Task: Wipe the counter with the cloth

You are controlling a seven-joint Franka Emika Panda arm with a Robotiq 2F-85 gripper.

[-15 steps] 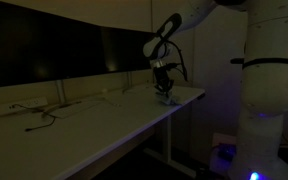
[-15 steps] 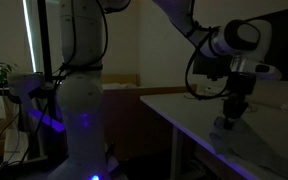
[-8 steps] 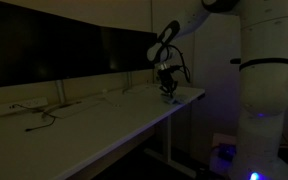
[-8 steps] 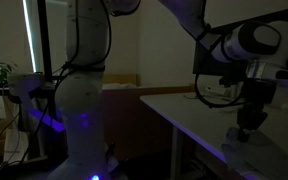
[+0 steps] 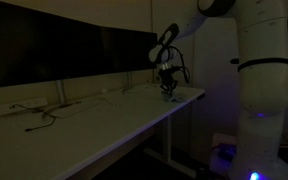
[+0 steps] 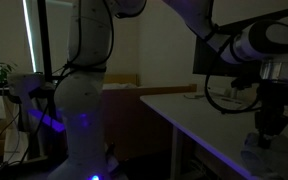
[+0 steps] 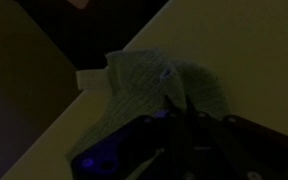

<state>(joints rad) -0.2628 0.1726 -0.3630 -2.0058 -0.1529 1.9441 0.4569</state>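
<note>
in an exterior view the room is dim; the counter (image 5: pixel 104 125) runs from the lower left up to its far end on the right, with a row of dark monitors (image 5: pixel 69 50) standing along its back and thin cables (image 5: pixel 39 117) lying near the left part. the arm reaches down to that far end, and the gripper (image 5: pixel 168 93) points straight down near the corner, its tips at the surface. the cloth (image 5: pixel 170 99) shows only as a faint pale patch under the tips; the jaws are too small and dark here to read. the robot's white body (image 5: pixel 264 90) fills the right side

in an exterior view from the opposite side, the robot's body (image 6: pixel 79 90) stands on the left and the counter (image 6: pixel 189 115) stretches off to the right. the gripper (image 6: pixel 266 140) hangs upright at the right edge of the picture, touching the cloth (image 6: pixel 254 146), a low pale lump on the top

in the wrist view the cloth (image 7: pixel 149 85) lies wrinkled on the counter (image 7: pixel 34 140), right at its edge, with dark floor beyond. the gripper (image 7: pixel 182 110) comes in from the bottom, fingers drawn narrow together with their tips sunk into the fabric, where a raised fold runs up to them, so it appears pinched
</note>
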